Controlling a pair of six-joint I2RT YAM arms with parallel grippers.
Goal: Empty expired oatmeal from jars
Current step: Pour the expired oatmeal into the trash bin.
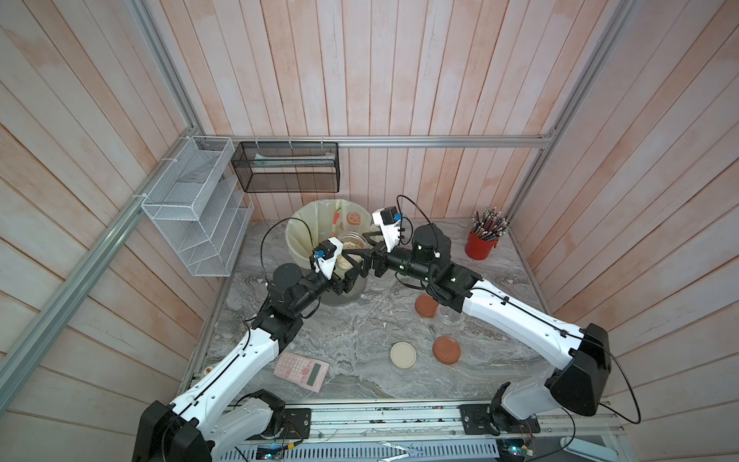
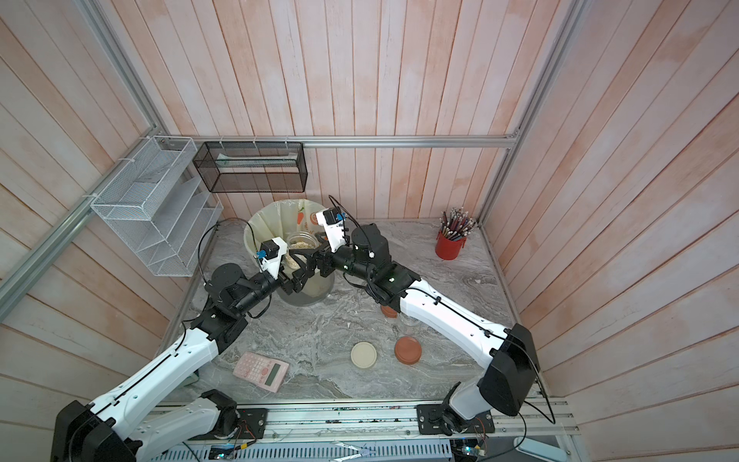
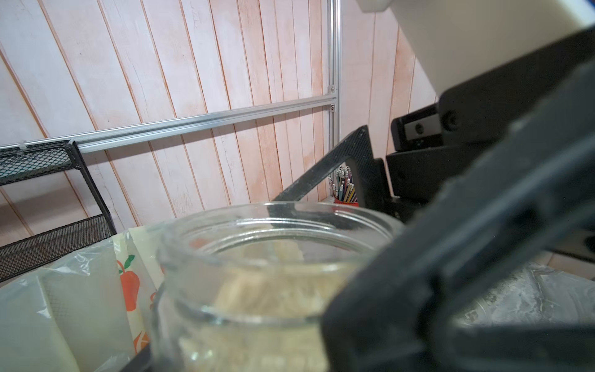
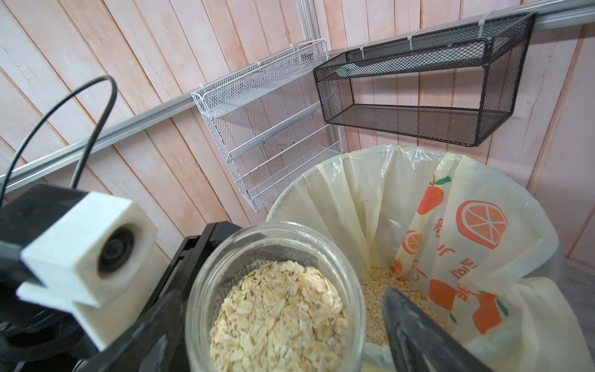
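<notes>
Mock home-office booth — plank walls (image 1: 400,68) on aluminium frame (image 1: 440,141), marble-look tabletop (image 1: 352,332), mesh rack (image 1: 192,216), pencil cup (image 1: 480,244), calculator (image 1: 302,370).

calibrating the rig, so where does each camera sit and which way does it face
Top views: high above the front of the table, looking down; both arms, left gripper and right gripper over the bin.
Left wrist: beside the jar, facing the back wall; own finger.
Right wrist: above the jar, looking into the bin; own fingers.
All share: jar, bin.

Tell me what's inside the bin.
Loose oatmeal lies at the bottom of the lined bin. The jar held over it covers part of the bottom, so what lies under there is hidden.
</notes>
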